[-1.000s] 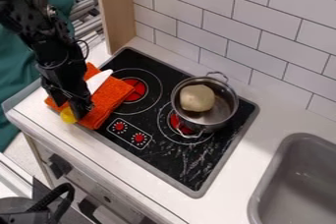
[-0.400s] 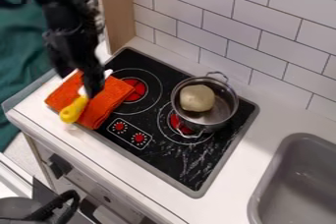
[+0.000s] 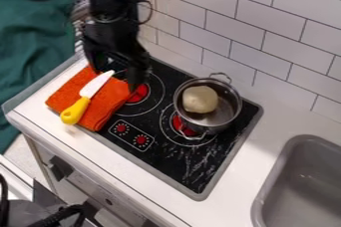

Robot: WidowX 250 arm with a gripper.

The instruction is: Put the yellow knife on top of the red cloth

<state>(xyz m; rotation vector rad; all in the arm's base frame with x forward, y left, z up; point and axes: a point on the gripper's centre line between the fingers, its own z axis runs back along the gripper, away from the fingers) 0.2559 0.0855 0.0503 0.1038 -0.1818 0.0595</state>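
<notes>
One green fabric [image 3: 33,37] fills the far left, next to the white table [image 3: 27,111]. Then comes the red cloth [image 3: 70,90], laid partly on the table and partly over the left edge of the stove [image 3: 176,164]. The knife [image 3: 75,111] lies across it, yellow handle toward the table's front edge, pale blade toward the wall. The end of the handle reaches the cloth's near edge.

Just right of the blade, above the stove's far left part, is the end effector [image 3: 118,77], its two fingers apart with nothing between them. How high it hangs is hard to judge from this angle. It was down at the handle a second ago; since then it has risen and swung right, while knife and cloth have kept their places. That reads as a release, and I would call the task as good as done: the arm need only draw away without brushing the blade.

As for markings, white dial ticks ring two red knobs [image 3: 121,128] on the stove's front part. Further right, a metal pot [image 3: 225,107] holds a pale lump [image 3: 200,99], and the grey sink [image 3: 309,181] is at the far right.
</notes>
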